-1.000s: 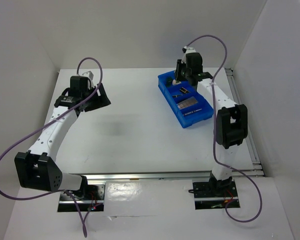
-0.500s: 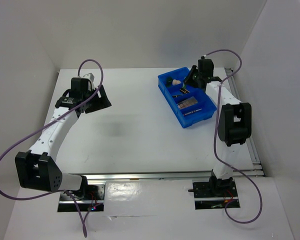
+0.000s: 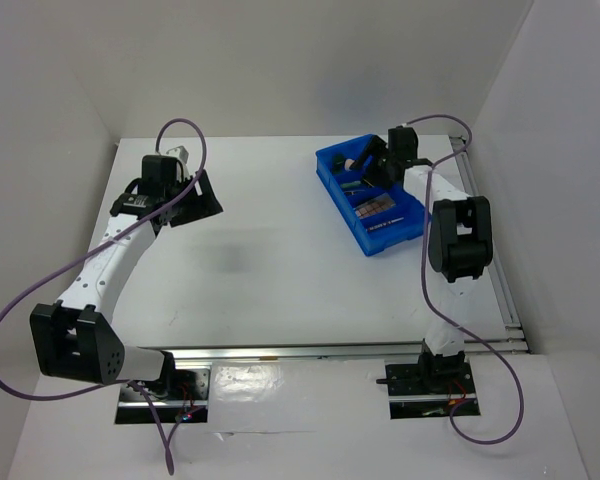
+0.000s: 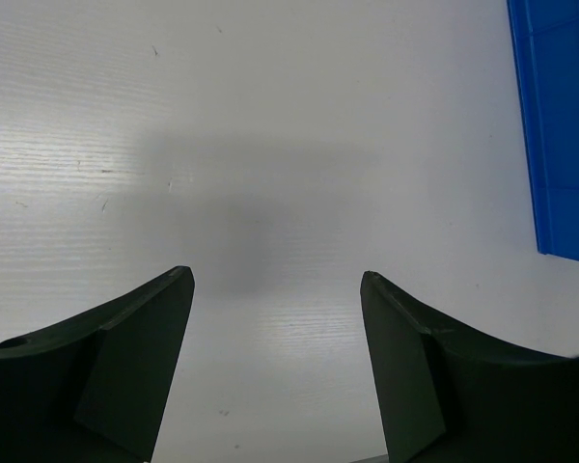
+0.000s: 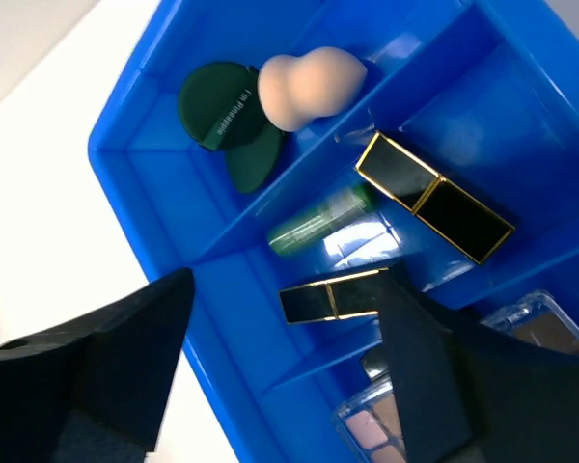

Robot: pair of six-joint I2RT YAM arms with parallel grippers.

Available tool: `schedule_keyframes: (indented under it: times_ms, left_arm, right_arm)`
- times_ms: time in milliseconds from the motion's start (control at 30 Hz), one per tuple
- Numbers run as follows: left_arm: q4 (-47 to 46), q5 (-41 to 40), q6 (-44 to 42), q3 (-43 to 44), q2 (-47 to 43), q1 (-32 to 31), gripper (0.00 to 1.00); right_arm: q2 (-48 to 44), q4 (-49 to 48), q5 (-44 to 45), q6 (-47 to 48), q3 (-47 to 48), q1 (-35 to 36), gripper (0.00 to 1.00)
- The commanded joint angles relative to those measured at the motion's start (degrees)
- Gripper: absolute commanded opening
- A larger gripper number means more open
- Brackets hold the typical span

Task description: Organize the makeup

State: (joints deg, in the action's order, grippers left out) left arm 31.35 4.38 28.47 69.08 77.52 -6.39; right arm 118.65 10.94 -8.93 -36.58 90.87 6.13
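The makeup lies in the compartments of the blue bin (image 5: 145,207). A beige sponge (image 5: 309,85) and a dark green round piece (image 5: 220,114) share the far corner. A green tube (image 5: 320,224) lies beside a black-gold lipstick (image 5: 434,198). A second lipstick (image 5: 330,299) lies just under my right gripper (image 5: 289,280), which hangs open over the bin with nothing between its fingers. The pinkish palette (image 5: 372,432) shows at the bottom, partly hidden by a finger. In the top view my right gripper (image 3: 373,166) is over the bin's far half. My left gripper (image 3: 187,196) (image 4: 275,275) stands open over bare table.
The blue bin (image 3: 385,246) sits at the table's back right, close to the right arm. Its edge (image 4: 565,125) shows at the right of the left wrist view. White walls close off the back and both sides.
My right gripper has opened. Its wrist swung from the bin's far end out to the right, then back over the bin. The left arm has not moved.
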Motion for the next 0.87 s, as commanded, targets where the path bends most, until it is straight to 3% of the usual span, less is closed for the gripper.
schedule_keyframes:
  times_ms: [0,167,233,300,467,567,833]
  left_arm:
    - [-1.2,-0.1,-1.1,-0.3,-1.7,0.3,0.83]
    - [-1.7,1.0,-0.6,-0.3,-1.7,0.3,0.83]
    - [-1.7,1.0,-0.6,-0.3,-2.2,0.3,0.83]
    - [-1.7,1.0,-0.6,0.3,-2.2,0.3,0.83]
    - [-1.7,1.5,-0.1,2.1,-3.3,0.3,0.83]
    - [-1.7,2.0,-0.1,2.1,-4.0,0.3,0.83]
    - [-1.1,3.2,-0.1,0.7,-7.5,0.3,0.83]
  right_arm:
    - [-3.0,-3.0,0.0,0.5,1.9,0.4,0.84]
    - [-10.5,-1.1,5.4,5.9,0.6,0.4,0.87]
    - [-15.1,2.5,9.1,7.9,0.0,0.4,0.95]
    - [-19.5,6.9,16.5,9.3,-1.2,0.4,1.00]
    - [-26.4,18.6,31.7,9.8,-4.7,0.4,1.00]
    - [-32.1,23.7,34.6,8.3,-9.1,0.4,1.00]
    - [-51.0,22.5,37.8,7.0,-28.4,0.4,1.00]
